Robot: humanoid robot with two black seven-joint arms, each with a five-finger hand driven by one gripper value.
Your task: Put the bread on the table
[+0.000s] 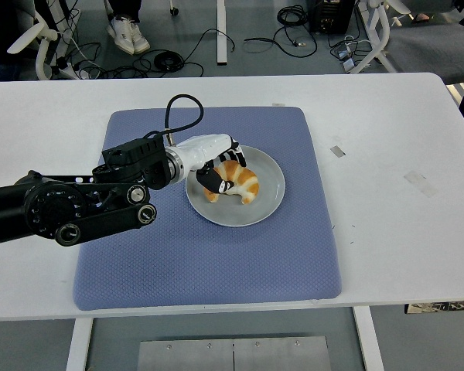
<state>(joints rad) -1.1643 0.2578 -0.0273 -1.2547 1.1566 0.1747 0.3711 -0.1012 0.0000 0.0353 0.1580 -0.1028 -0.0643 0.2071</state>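
A white desk (pixel 387 232) fills most of the view, and a blue-grey mat (pixel 209 255) covers its middle. On the far half of the mat sits a round grey plate (pixel 264 202), well inside the mat's edges. The left arm (pixel 69 205) comes in from the left edge and lies low over the mat, a black cable (pixel 178 108) looping up from its wrist.

The bread (pixel 240 183), a golden croissant, lies across the middle of the plate. Its long axis runs roughly from left to right, and its curved back faces the far side while its tips bend toward the near side. The left robot hand (pixel 216 166) is closed around the croissant's middle, black fingers (pixel 211 181) over its far back and thumb on its near inner side.

Two small tape strips (pixel 337 150) lie on the bare desk right of the mat, well apart from the plate. Cables and chair legs show on the floor beyond the far edge.
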